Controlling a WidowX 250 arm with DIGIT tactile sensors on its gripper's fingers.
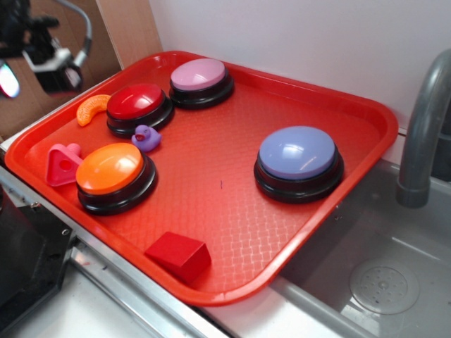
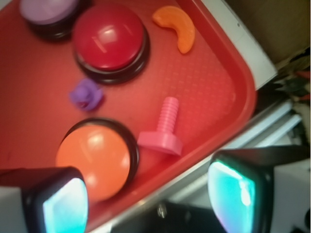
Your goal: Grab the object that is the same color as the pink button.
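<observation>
Your claw (image 2: pixel 148 194) is open, holding nothing, off the tray's (image 1: pixel 366 116) near-left edge. Taking the orange button (image 1: pixel 111 169) as landmark: pink block (image 1: pixel 62 165) lies touching its left side, a threaded stem showing in the wrist view. Duck (image 1: pixel 146 137) sits just behind it, red button (image 1: pixel 137 102) further back, pink button (image 1: pixel 199 75) beyond that.
</observation>
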